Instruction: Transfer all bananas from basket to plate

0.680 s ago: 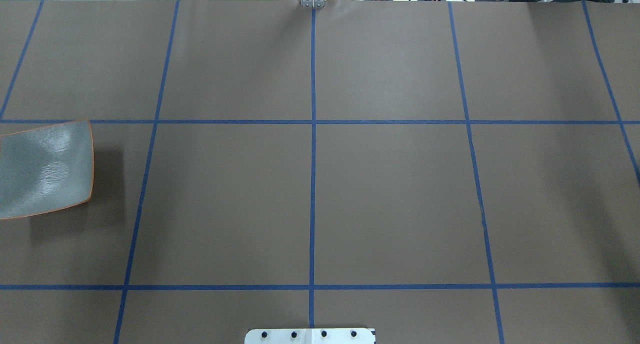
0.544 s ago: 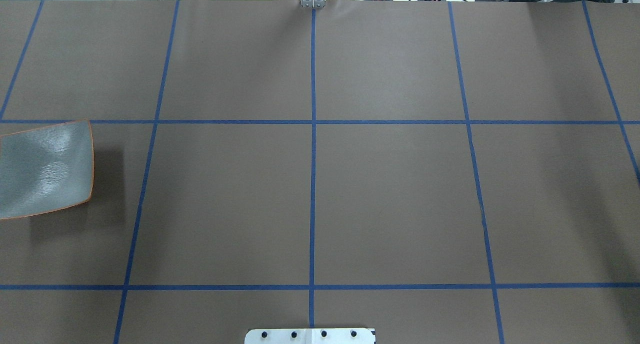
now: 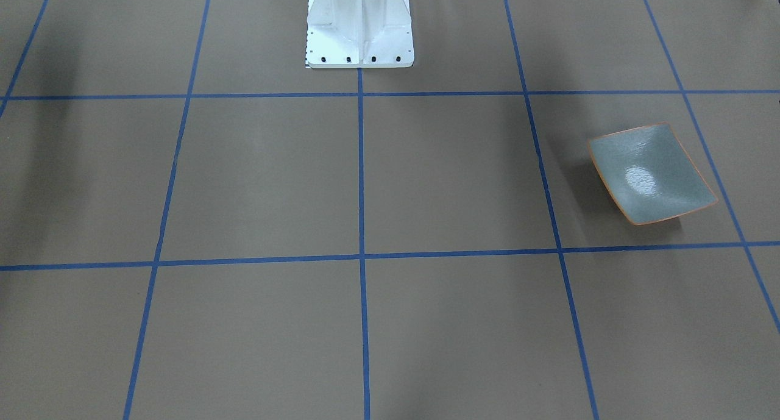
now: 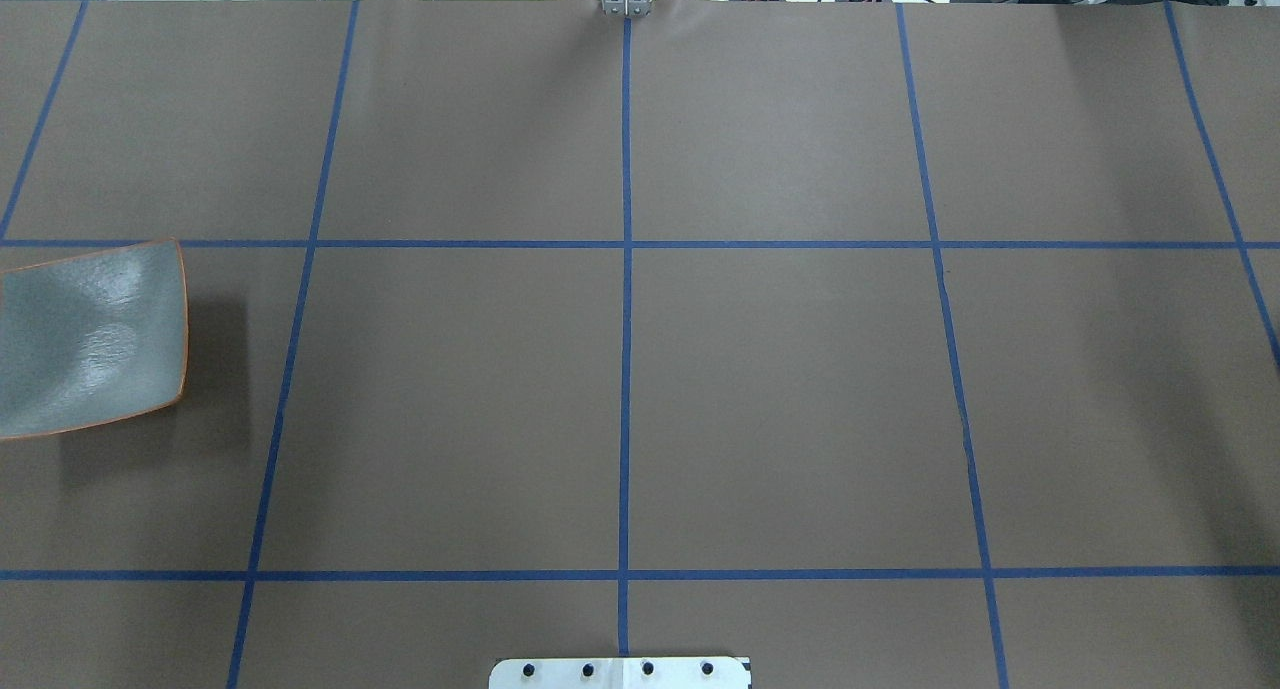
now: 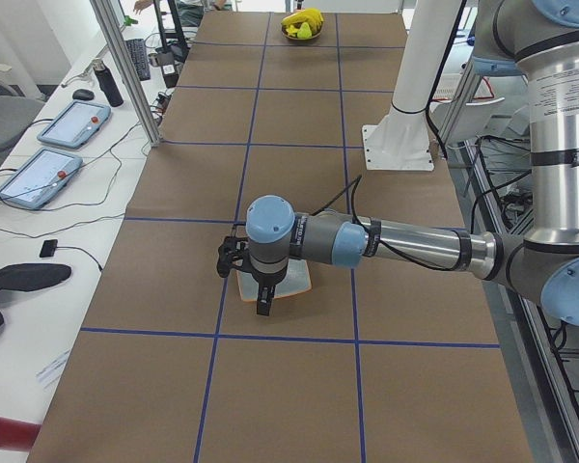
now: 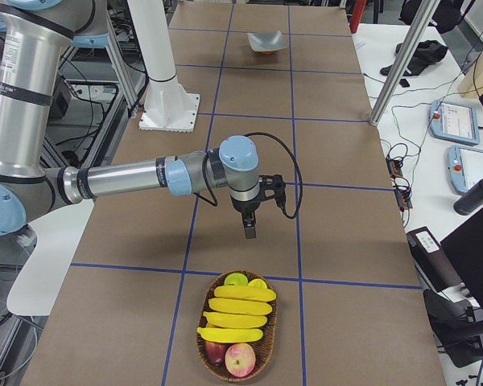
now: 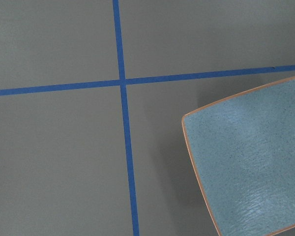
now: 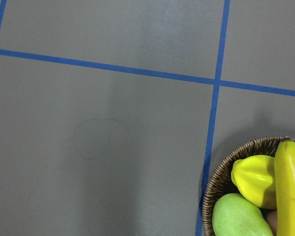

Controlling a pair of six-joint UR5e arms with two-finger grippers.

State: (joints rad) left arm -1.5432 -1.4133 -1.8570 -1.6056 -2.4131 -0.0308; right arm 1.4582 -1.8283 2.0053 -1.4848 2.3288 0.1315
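While right fingers (image 6: pixel 249 231) hang free, spread unclear, left fingers (image 5: pixel 262 305) over plate (image 3: pixel 652 173)

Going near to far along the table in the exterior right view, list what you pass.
basket holding the bananas and other fruit → right gripper → white robot base → plate at the far end.

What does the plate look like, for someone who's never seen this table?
Start at the brown, blue-gridded table and go to the end on the robot's left, far from the fruit basket. The plate lies there: square, grey-green, with upcurved corners, a thin orange rim, and empty.
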